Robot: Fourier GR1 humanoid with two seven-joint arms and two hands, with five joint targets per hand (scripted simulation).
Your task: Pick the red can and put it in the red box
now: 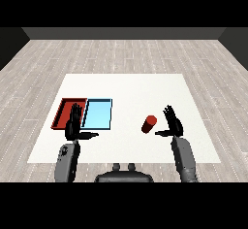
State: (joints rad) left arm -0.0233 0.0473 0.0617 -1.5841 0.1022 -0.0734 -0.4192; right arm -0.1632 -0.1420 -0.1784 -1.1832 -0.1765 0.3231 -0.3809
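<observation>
Right hand (pixel 173 122) open beside red can (pixel 149 124), left hand (pixel 74 124) open

Left hand (pixel 73 124) sits lower left of the frame, fingers straight and pointing up the picture, thumb stuck out to the right. Its grey left forearm (pixel 67 161) rises almost vertically from the bottom edge. Right hand (pixel 173 122) is right of centre, fingers straight and fanned, leaning up and to the left, thumb reaching left, nothing held. The right forearm (pixel 184 159) climbs from the lower right, tilted slightly left. Both hands wide apart, palms facing inward
</observation>
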